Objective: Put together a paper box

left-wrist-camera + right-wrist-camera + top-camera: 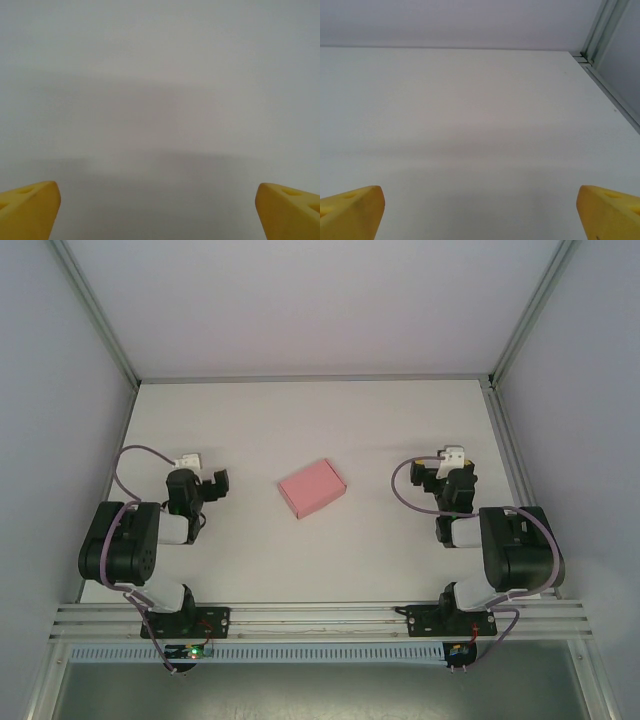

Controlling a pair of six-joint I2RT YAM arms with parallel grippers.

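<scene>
Both my claws are spread wide, holding nothing: left gripper [160, 212], right gripper [480, 212]. Paper box [312, 488] lies mid table [330, 420], between the arms and well apart from each. Thin pink card, so probably light and crushable. I'd pinch it gently across opposite edges.

- box [311, 488]: plain pink, no print
- table [300, 420]: plain white
- left gripper [159, 210]: yellow fingers [30, 210]
- right gripper [480, 212]: yellow fingers [607, 210] as well
- arms [125, 545]: black with white sections
- cables [140, 449]: pale purple
- walls [300, 300]: pale grey
- rails [320, 618]: silver
</scene>
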